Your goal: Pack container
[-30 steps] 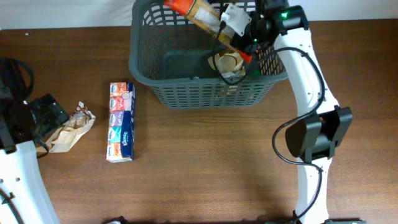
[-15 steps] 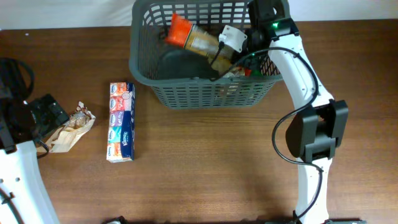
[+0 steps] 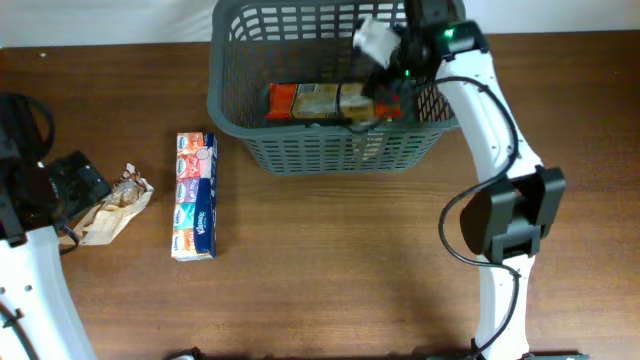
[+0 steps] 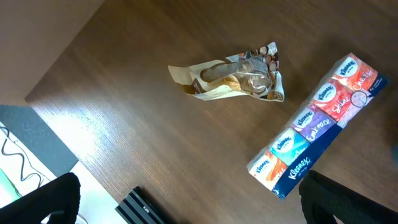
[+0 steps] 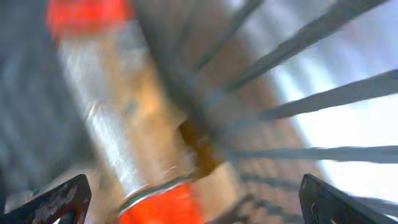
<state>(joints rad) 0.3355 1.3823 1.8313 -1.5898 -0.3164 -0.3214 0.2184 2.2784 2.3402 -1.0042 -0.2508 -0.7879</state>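
Observation:
The dark grey container [image 3: 330, 150] stands at the back middle of the table. A long packet [image 3: 320, 102] with orange ends and a clear middle lies flat on its floor. My right gripper [image 3: 388, 78] hangs open just above the packet's right end, inside the basket's right side. The right wrist view is blurred: the packet [image 5: 124, 124] lies below the open right gripper [image 5: 199, 205], with lattice wall [image 5: 298, 99] beyond. My left gripper [image 3: 72, 182] is open at the far left, beside a crumpled brown packet [image 3: 115, 205]. A tissue multipack [image 3: 195, 195] lies right of that.
In the left wrist view the crumpled packet [image 4: 239, 81] and the tissue multipack [image 4: 317, 134] lie on bare wood ahead of the open left gripper [image 4: 193, 211]. A black ribbed block [image 4: 146, 208] sits at the table's edge. The right arm's base stands at front right.
The right gripper has opened and let go of the orange-ended packet. It dropped from a tilt above the rim to lying flat in the basket. The left arm has not moved.

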